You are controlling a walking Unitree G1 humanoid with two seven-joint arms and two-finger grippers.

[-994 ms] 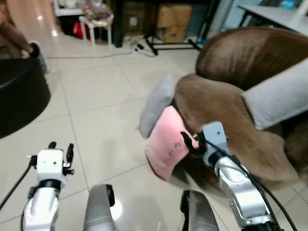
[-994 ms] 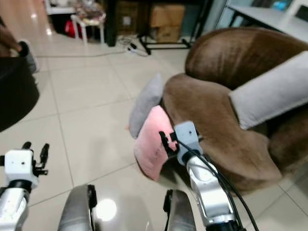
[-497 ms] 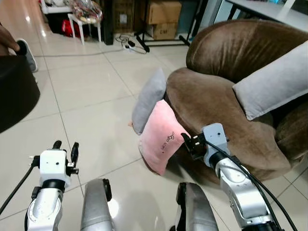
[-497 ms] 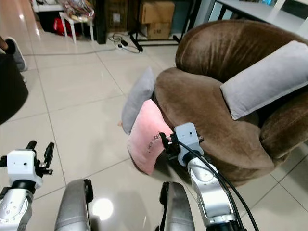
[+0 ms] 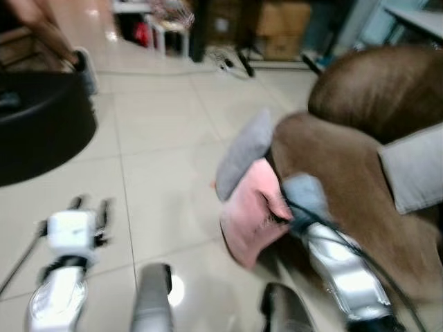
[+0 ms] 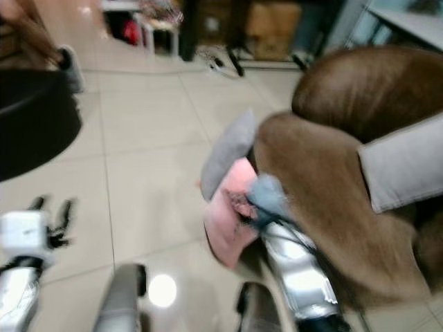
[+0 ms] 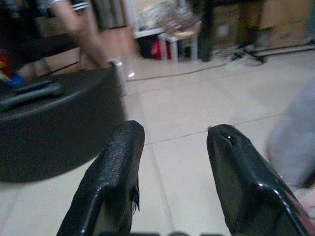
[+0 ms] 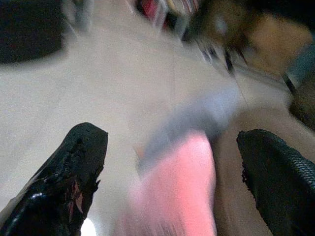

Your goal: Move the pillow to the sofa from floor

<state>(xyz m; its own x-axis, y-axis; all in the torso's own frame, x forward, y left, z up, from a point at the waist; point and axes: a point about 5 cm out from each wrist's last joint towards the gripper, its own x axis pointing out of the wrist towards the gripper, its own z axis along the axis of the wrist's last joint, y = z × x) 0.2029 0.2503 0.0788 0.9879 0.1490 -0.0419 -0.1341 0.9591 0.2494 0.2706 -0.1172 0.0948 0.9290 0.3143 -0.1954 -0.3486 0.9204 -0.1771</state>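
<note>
A pink pillow (image 5: 248, 213) stands on the tiled floor, leaning against the front of the brown sofa (image 5: 346, 155). A grey pillow (image 5: 243, 151) leans just behind it. My right gripper (image 8: 170, 137) is open and held low, right at the pink pillow's sofa-side edge (image 5: 277, 207). In the right wrist view the pink pillow (image 8: 174, 191) shows blurred between the two spread fingers (image 8: 76, 162). My left gripper (image 5: 88, 204) is open over bare floor on the left, holding nothing (image 7: 174, 132). All views are motion-blurred.
A long grey cushion (image 5: 413, 166) lies on the sofa seat. A black round ottoman (image 5: 38, 124) stands at the left, with a person's leg and shoe (image 5: 77, 61) behind it. A white stool (image 5: 169, 24), cables and cardboard boxes (image 5: 280, 28) are at the back.
The whole picture has swung sideways and gone blurred, so the camera has moved. My right gripper stays open beside the pink pillow, now slightly over its edge. The left arm holds its pose.
</note>
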